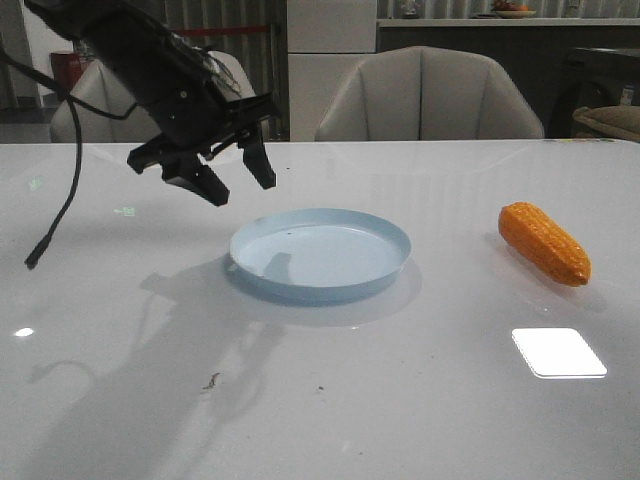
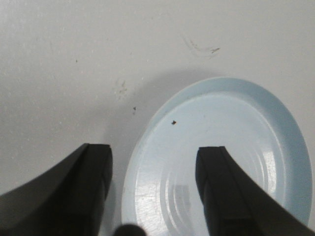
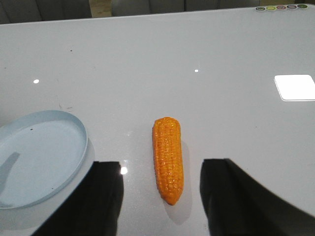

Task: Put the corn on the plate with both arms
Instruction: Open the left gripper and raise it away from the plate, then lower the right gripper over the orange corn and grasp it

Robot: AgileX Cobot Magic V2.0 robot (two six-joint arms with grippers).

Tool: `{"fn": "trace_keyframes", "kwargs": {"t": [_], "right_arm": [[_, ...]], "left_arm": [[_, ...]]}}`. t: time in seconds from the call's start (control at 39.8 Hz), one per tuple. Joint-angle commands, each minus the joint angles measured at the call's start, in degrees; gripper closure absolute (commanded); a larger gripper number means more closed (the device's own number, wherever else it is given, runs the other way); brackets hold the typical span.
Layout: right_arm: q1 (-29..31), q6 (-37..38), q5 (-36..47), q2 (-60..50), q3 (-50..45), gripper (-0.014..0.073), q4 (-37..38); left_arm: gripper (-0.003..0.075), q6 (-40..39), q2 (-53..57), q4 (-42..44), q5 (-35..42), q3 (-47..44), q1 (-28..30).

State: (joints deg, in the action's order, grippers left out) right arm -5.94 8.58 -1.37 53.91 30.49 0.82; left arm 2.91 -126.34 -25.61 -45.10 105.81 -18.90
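corn [image 1: 544, 243] (right of plate [image 1: 320, 254]), well apart

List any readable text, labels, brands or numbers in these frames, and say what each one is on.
None can be read.
The corn, the plate and the table are unmarked.
The left gripper and right gripper show no lettering.
The small round discs at the table's far edge in the right wrist view are too small to tell whether they carry print.
Background items on the far shelf are too blurred to read.
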Motion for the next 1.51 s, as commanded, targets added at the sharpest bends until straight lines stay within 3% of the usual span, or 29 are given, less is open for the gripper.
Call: {"fn": "trace_keyframes", "kwargs": {"t": [0.0, 0.28, 0.48, 0.68, 0.78, 0.95, 1.16, 1.48], "right_arm": [[-0.1, 0.0, 4.3, -0.5, 2.1, 0.0127, 0.6], [-0.1, 0.0, 3.6, -0.5, 2.1, 0.0127, 0.6], [-0.1, 0.0, -3.2, -0.5, 2.1, 0.0127, 0.6], [-0.1, 0.0, -6.1, 1.9, 4.2, 0.0101, 0.6], [-0.1, 0.0, -10.1, 9.1, 10.8, -0.0003, 0.9], [-0.1, 0.0, -12.9, 25.8, 26.6, 0.0002, 2.1], [-0.1, 0.0, -21.3, 41.2, 41.6, 0.0002, 3.8], [-0.1, 0.0, -24.4, 52.4, 47.7, 0.0002, 3.9]], "left_arm": [[0.0269, 1.6, 4.8, 5.0, -4.5, 5.9, 1.0], [0.0269, 1.6, 13.6, 27.2, -4.8, 7.4, 1.3], [0.0269, 1.6, 23.3, 30.7, 1.1, 1.2, 2.3], [0.0269, 1.6, 41.4, 31.1, 14.9, -25.6, 6.1], [0.0269, 1.6, 50.5, 31.0, 19.6, -39.2, 7.0], [0.0269, 1.6, 59.7, 31.0, 20.4, -51.5, 7.0], [0.0269, 1.6, 60.6, 31.0, 17.7, -52.9, 7.0], [0.0269, 1.6, 60.6, 31.0, 17.9, -52.9, 7.0]]}}
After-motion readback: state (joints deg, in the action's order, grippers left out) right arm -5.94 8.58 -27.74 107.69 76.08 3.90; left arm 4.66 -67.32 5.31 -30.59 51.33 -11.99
